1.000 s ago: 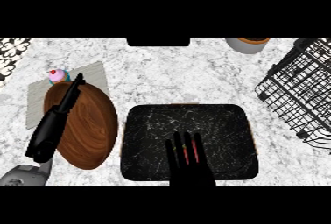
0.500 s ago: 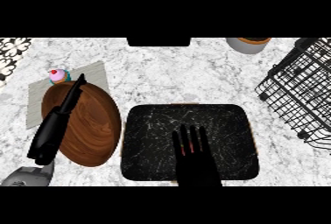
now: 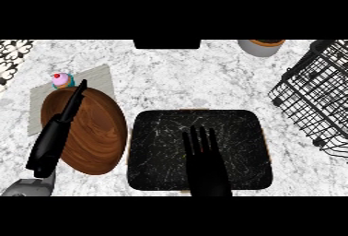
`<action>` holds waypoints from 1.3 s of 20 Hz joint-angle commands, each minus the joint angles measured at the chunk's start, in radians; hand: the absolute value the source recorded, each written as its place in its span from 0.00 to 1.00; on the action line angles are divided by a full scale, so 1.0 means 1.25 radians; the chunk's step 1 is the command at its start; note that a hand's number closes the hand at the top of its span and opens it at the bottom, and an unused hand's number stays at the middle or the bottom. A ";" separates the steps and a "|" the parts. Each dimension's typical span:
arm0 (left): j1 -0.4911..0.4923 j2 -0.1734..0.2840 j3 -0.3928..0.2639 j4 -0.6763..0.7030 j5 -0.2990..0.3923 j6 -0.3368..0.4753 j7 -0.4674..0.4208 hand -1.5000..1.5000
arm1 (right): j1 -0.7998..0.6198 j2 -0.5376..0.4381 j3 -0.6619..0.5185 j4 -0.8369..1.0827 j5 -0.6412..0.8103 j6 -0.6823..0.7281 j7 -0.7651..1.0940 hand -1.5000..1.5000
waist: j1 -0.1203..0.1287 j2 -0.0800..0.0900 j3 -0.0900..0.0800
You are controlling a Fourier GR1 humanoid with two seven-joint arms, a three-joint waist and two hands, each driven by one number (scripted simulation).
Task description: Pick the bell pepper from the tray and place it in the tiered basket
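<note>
A black square tray (image 3: pixel 156 138) lies at the counter's middle. My right hand (image 3: pixel 207 170) reaches over it from the lower edge, fingers straight and pointing away. Of the bell pepper only a red speck (image 3: pixel 205 150) shows between the fingers; the rest is hidden under the hand. The black wire tiered basket (image 3: pixel 312 101) stands at the right edge, well apart from the hand. My left hand (image 3: pixel 54 138) holds a tilted wooden plate at the left, fingers pointing away.
The brown wooden plate (image 3: pixel 95 138) is held tilted just left of the tray, partly hiding a grey mat (image 3: pixel 102 76). A pink cupcake (image 3: pixel 61 79) stands on the mat's far corner. A grey pot (image 3: pixel 262 46) and a black block (image 3: pixel 166 44) are at the back edge.
My right hand has slid farther onto the tray, and less red shows between its fingers. The left hand has stayed almost in place over the wooden plate.
</note>
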State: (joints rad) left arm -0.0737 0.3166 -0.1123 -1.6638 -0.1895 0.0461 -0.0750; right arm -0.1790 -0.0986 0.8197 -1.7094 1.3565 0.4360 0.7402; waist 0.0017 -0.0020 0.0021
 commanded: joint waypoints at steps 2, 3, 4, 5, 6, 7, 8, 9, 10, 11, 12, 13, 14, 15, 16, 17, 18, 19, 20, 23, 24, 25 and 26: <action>-0.009 -0.024 0.026 0.055 -0.007 -0.018 -0.027 0.50 | -0.008 0.002 -0.053 0.084 0.012 -0.084 -0.070 0.00 | -0.001 0.002 -0.002; -0.026 -0.045 0.004 0.010 -0.048 0.004 0.029 0.50 | -0.005 0.054 -0.015 0.087 0.041 -0.044 -0.031 0.00 | -0.001 0.001 -0.002; -0.030 -0.028 0.039 0.069 -0.011 -0.027 -0.027 0.50 | -0.020 0.008 -0.075 0.103 0.014 -0.065 -0.088 0.00 | -0.001 0.002 -0.002; -0.033 -0.009 0.056 0.028 0.001 -0.052 0.008 0.50 | 0.001 -0.012 -0.074 0.000 0.009 0.014 -0.077 0.00 | -0.002 0.001 -0.002; 0.002 -0.026 0.034 -0.006 -0.013 -0.045 0.020 0.50 | -0.018 0.049 -0.046 0.107 0.039 -0.018 -0.060 0.00 | 0.001 0.001 -0.002; 0.007 -0.027 0.028 0.003 -0.019 -0.032 -0.007 0.50 | 0.021 -0.023 -0.032 0.116 0.035 -0.050 -0.094 0.00 | 0.001 0.001 -0.002; 0.007 -0.020 0.043 0.027 -0.013 -0.047 -0.023 0.50 | 0.000 0.000 -0.054 0.142 0.013 -0.056 -0.127 1.00 | 0.001 0.002 -0.002; -0.010 -0.028 0.021 -0.001 -0.021 -0.041 0.015 0.50 | -0.003 0.056 -0.071 0.160 -0.031 -0.133 -0.142 1.00 | 0.003 0.003 -0.001; -0.032 -0.038 0.017 0.005 -0.024 -0.043 0.033 0.50 | 0.016 0.039 -0.055 0.113 -0.038 -0.101 -0.159 1.00 | -0.001 0.002 -0.001; -0.014 -0.060 -0.004 0.005 -0.063 -0.005 0.023 0.50 | -0.038 0.021 -0.109 0.192 -0.049 -0.172 -0.224 1.00 | 0.003 0.003 -0.001; 0.039 -0.012 0.047 -0.030 -0.017 -0.057 -0.005 0.50 | 0.023 0.034 -0.038 0.131 -0.008 -0.143 -0.177 1.00 | 0.003 0.001 -0.002; 0.027 -0.038 0.029 0.008 -0.042 -0.038 -0.024 0.50 | 0.017 -0.014 -0.052 0.113 0.000 -0.163 -0.217 1.00 | 0.000 0.001 -0.002; -0.046 -0.064 0.025 0.069 -0.059 -0.020 -0.011 0.50 | -0.009 0.017 -0.049 0.167 0.013 -0.175 -0.220 1.00 | -0.002 0.002 -0.002; 0.013 -0.044 0.037 0.042 -0.041 -0.040 -0.046 0.50 | -0.021 0.018 -0.039 0.131 0.037 -0.154 -0.207 1.00 | 0.000 0.001 -0.002; 0.004 -0.065 0.027 0.056 -0.059 -0.021 -0.047 0.50 | -0.017 0.046 -0.017 0.146 0.053 -0.162 -0.195 1.00 | 0.000 0.002 -0.002; -0.007 -0.047 0.040 0.018 -0.037 -0.051 0.002 0.50 | -0.010 0.046 -0.007 0.175 0.068 -0.201 -0.202 1.00 | 0.001 0.001 -0.002; -0.009 -0.040 0.050 -0.006 -0.030 -0.060 0.019 0.50 | 0.022 0.012 -0.002 0.083 0.058 -0.186 -0.216 1.00 | -0.001 0.000 -0.002; -0.019 -0.053 0.030 -0.014 -0.044 -0.059 0.056 0.50 | 0.011 0.012 -0.002 0.088 0.077 -0.185 -0.213 1.00 | -0.001 0.001 -0.002; -0.062 -0.006 0.092 0.025 0.001 -0.098 0.045 0.50 | -0.040 0.055 -0.018 0.162 0.078 -0.223 -0.223 1.00 | 0.001 0.002 -0.002; -0.002 -0.046 0.050 -0.012 -0.043 -0.059 0.023 0.50 | -0.037 0.033 -0.001 0.003 0.098 -0.155 -0.219 1.00 | -0.001 0.000 -0.002; 0.049 -0.056 0.031 -0.024 -0.062 -0.047 -0.015 0.50 | 0.006 -0.005 0.001 -0.026 0.098 -0.201 -0.232 1.00 | -0.001 0.000 -0.002; -0.029 -0.076 0.030 0.043 -0.066 -0.042 0.016 0.50 | 0.025 -0.014 0.016 -0.073 0.105 -0.187 -0.227 1.00 | -0.008 0.001 -0.002; -0.034 -0.038 0.068 0.000 -0.032 -0.066 0.044 0.50 | 0.091 -0.088 -0.090 -0.111 0.074 -0.229 -0.186 1.00 | -0.022 -0.002 -0.001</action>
State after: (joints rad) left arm -0.0919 0.2575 -0.0494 -1.6662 -0.2416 -0.0223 -0.0550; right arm -0.1598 -0.1151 0.7882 -1.7245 1.4569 0.2065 0.4726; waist -0.0067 -0.0046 0.0002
